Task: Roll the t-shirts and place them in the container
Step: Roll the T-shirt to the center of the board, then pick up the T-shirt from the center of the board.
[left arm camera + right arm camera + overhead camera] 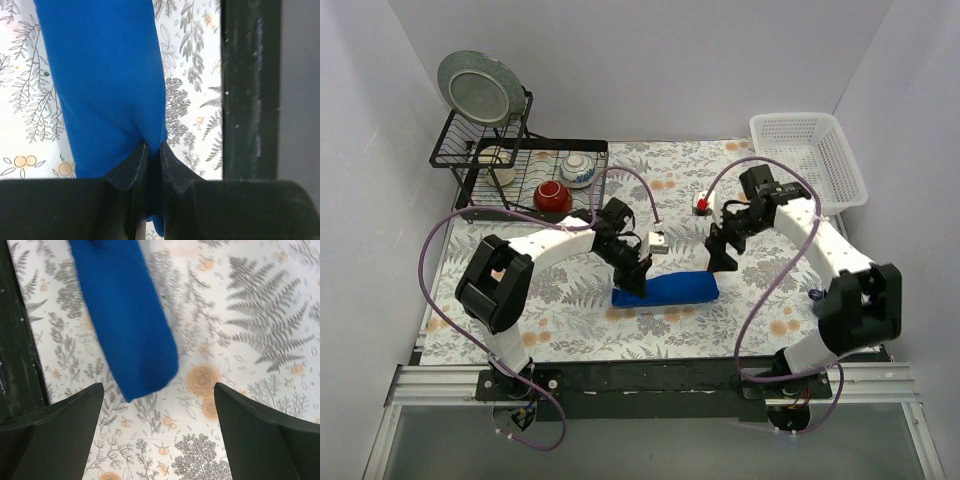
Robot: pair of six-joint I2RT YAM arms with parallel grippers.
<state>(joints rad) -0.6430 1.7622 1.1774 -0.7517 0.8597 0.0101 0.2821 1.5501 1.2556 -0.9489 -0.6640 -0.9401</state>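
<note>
The rolled royal-blue cotton t-shirt [668, 290] runs lengthwise from the left gripper [634, 287], clamped on one end, to the right gripper [723, 262], jaws apart just above the other end

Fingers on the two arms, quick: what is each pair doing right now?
The left fingers: closed, pinching the rolled blue t-shirt.
The right fingers: open, holding nothing.

L claw [154, 150] pinched closed, R claw [159, 387] jaws spread wide
</note>
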